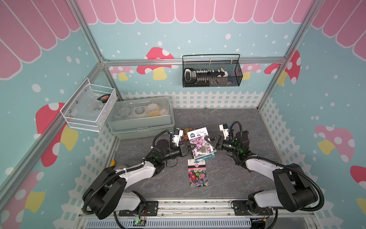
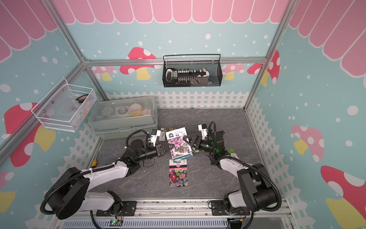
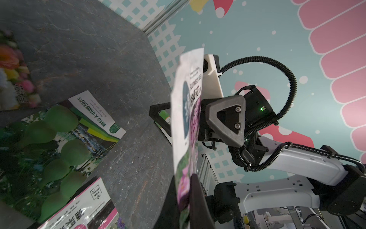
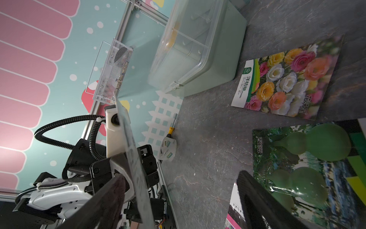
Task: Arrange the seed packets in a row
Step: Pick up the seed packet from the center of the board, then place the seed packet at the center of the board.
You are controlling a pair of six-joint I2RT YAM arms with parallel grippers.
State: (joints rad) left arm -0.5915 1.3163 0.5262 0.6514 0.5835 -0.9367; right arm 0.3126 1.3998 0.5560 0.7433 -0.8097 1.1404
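Left gripper [image 1: 191, 147] is clamped on one side edge of the pink-flower packet [image 1: 200, 145]. The right gripper [image 1: 210, 141] grips nothing, its jaws spread wide on either side of the opposite edge; the right wrist view shows the packet edge-on, close beside one jaw and well apart from the other. Below them, the grey desk [image 1: 227, 123] carries the other packets. The held packet hangs tilted above the middle of the desk, over the gourd packet [image 4: 309, 158], which lies flat. The rose packet [image 4: 287, 79] lies flat just beside the gourd packet, toward the back wall. The zinnia packet [image 1: 198, 174] lies flat toward the front edge of the desk, its top end near the gourd packet. A green-cornered packet [image 2: 230, 151] peeks out from under the right arm, mostly hidden. By my judgement they do not yet form a row. These packets look thin, light and glossy, so they will probably bend under their own weight and slide in a shallow pinch. The sealed border along a side looks like the best place to hold one, with the jaws set well in from the rim. The packets lying flat offer no raised edge, so one would likely need a corner tipped up first.
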